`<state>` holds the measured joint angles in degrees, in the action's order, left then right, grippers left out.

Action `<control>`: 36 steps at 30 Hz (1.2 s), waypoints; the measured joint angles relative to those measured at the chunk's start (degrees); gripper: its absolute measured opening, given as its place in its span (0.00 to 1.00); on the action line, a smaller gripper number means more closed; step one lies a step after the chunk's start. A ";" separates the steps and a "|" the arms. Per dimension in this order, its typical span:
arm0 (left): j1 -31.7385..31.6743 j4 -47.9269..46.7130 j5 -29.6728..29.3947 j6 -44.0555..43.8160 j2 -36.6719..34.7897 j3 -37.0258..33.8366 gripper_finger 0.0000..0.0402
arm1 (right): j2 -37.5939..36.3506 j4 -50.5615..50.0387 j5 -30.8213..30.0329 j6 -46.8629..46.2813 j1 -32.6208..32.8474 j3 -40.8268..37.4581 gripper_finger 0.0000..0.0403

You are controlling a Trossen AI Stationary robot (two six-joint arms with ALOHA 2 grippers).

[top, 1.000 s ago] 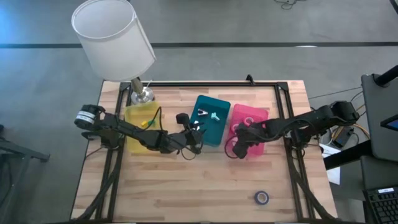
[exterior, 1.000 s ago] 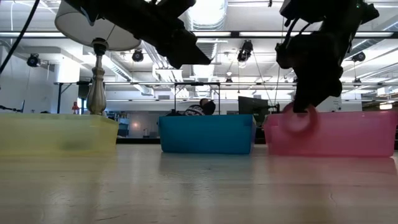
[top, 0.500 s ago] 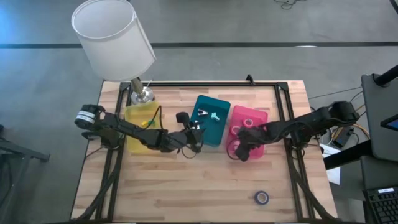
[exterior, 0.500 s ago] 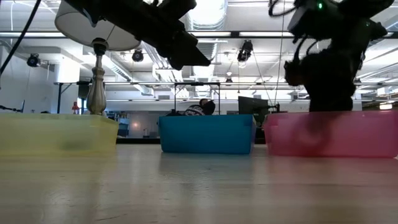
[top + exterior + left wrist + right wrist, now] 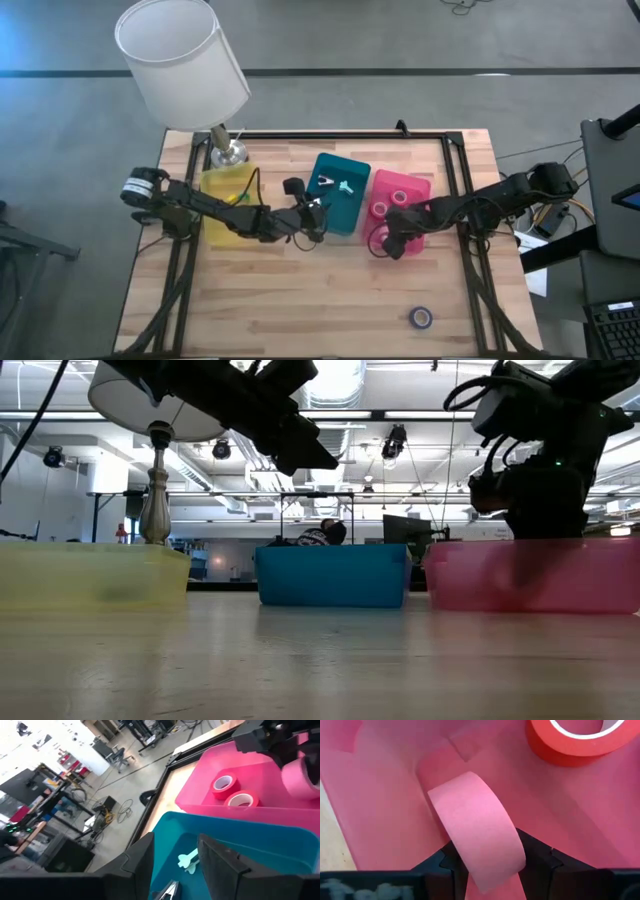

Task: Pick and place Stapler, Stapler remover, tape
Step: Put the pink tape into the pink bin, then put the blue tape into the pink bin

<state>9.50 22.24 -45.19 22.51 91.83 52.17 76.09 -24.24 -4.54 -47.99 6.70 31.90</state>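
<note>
The right tool (image 5: 487,865) is reaching down inside the translucent pink plastic bin (image 5: 410,185), its fingers holding a pink ring-shaped tape roll (image 5: 477,832). Just ahead of it, a red tape roll (image 5: 570,740) is lying in the bin. The left tool (image 5: 318,210), seemingly part open and empty, is hovering over the teal plastic bin (image 5: 335,170).
</note>
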 joint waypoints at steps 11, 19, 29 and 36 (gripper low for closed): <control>-0.50 -0.03 2.62 -0.14 0.00 0.00 0.38 | -1.77 -0.54 -4.66 4.69 0.02 2.49 0.33; -0.50 -0.04 2.62 -0.44 0.00 0.00 0.38 | -5.76 -2.95 -8.82 5.37 0.00 2.51 0.33; -0.50 -0.09 2.73 -2.02 0.00 0.00 0.38 | -11.31 -6.92 -17.57 9.22 0.00 2.49 0.33; -0.50 -1.85 3.86 -5.14 0.00 0.00 0.38 | -15.75 -6.83 -14.74 9.01 0.09 2.49 0.33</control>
<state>8.99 20.39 -41.33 17.37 91.83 52.16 60.35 -31.07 -19.28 -38.98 6.79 34.39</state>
